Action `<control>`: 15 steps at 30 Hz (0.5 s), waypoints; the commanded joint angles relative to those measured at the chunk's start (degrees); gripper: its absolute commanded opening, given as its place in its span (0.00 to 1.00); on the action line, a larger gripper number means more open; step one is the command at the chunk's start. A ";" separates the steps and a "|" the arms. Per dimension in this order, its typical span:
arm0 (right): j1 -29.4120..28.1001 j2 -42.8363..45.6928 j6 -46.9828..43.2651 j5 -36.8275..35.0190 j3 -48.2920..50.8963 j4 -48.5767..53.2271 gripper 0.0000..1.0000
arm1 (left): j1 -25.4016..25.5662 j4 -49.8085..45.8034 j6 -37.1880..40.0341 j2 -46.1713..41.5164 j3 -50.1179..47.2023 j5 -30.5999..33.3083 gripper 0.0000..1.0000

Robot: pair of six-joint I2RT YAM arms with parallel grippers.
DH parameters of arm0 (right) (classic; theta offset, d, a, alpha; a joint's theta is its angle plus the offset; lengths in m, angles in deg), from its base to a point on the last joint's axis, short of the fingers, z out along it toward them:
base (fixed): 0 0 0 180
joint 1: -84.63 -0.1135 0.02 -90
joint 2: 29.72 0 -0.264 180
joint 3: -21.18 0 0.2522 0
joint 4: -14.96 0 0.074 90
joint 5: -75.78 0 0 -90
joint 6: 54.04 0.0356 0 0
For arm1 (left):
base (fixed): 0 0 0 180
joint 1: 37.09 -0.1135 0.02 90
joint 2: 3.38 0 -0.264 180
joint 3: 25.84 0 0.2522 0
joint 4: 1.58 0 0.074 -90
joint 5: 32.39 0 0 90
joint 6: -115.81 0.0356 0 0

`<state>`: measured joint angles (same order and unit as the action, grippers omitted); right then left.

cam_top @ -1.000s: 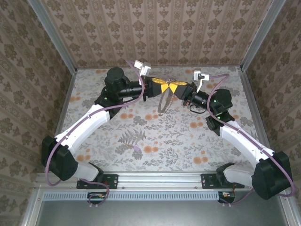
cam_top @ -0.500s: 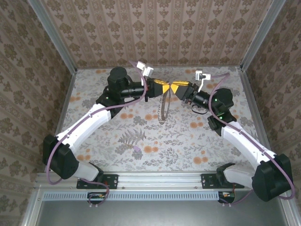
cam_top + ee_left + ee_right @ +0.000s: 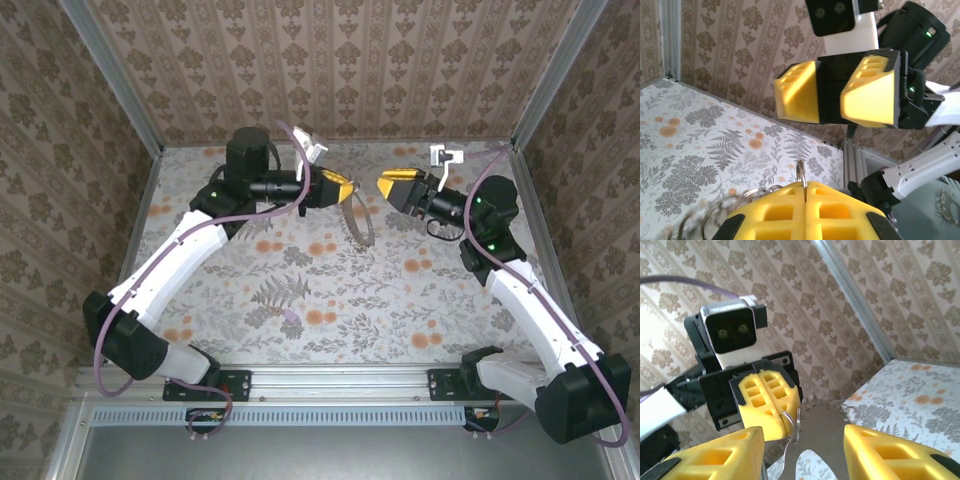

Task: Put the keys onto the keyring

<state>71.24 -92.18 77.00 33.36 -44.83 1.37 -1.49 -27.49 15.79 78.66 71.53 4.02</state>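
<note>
Bright, even light, soft shadows; blurred foreground in wrist views.

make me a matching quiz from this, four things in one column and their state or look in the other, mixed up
Things:
1. left end effector
2. right end effector
3. keyring
4. table

States:
a. open, holding nothing
b. floral pattern with orange blooms
c. shut on a thin wire loop
d. gripped at one edge, hanging down

Pairs: 1-c, 2-a, 3-d, 4-b
</note>
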 commanded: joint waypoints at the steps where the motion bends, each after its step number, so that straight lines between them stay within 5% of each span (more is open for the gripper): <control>1: -0.70 -1.42 -1.92 6.13 -3.13 2.19 0.47 | -0.17 -8.94 7.40 1.51 4.51 -4.19 0.00; 15: -4.34 -5.44 -5.55 8.49 -5.56 5.67 0.37 | -0.17 -14.93 11.43 2.93 7.84 -6.62 0.00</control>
<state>67.37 -97.03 72.89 39.91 -48.46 6.72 -1.49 -41.61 24.79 81.68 76.54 -0.22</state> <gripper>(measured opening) 0.377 0.047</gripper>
